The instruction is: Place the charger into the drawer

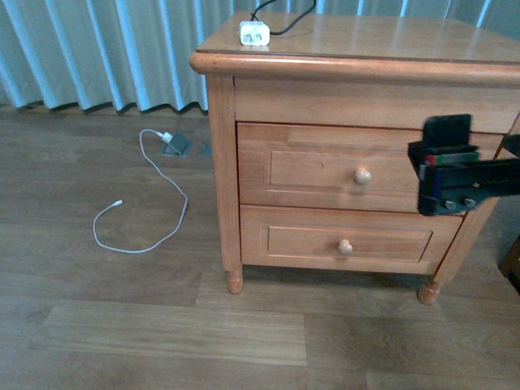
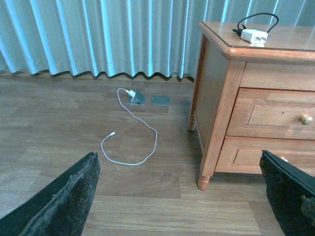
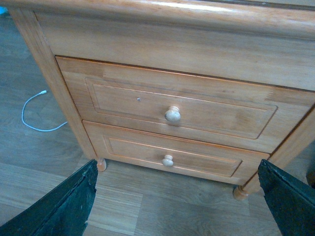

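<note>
While the drawer (image 1: 341,166) is fully shut, nothing of the task is done yet; opening it is judged the step in hand.

Positions (front view, 12 o'clock = away from the robot):
- charger (image 1: 253,33) lies on the nightstand top (image 1: 382,41), near its front-left corner, about 10 o'clock from the drawer knob (image 1: 362,175). Its black cable (image 1: 284,23) loops off toward 12 o'clock; the top of the loop is out of frame.
- right gripper (image 3: 177,163) hangs in front of the drawer's right end, with the knob at its 9 o'clock and not touching. In the right wrist view its fingers (image 3: 64,206) sit at opposite edges of the frame, so the pincer is wide and holds nothing.
- left gripper (image 2: 177,160) is out of the front view. Its wrist view shows both fingers far apart, so it is wide and empty, looking over the floor with the nightstand off to one side.
- long white cable (image 1: 138,207) lies on the floor at 9 o'clock from the nightstand. It is not the target.

Risks from here:
1. The round knob is small against a wide pincer, so an off-centre closure could slip off it.
2. The lower drawer knob (image 1: 345,246) sits at 6 o'clock, just under the right one, and an approach set too low would open the wrong drawer.
3. A skewed pull could bind the drawer or drag the whole nightstand.
4. If the black cable is caught behind, the lifted charger could be jerked free, or the loop could trail over the drawer front.
</note>
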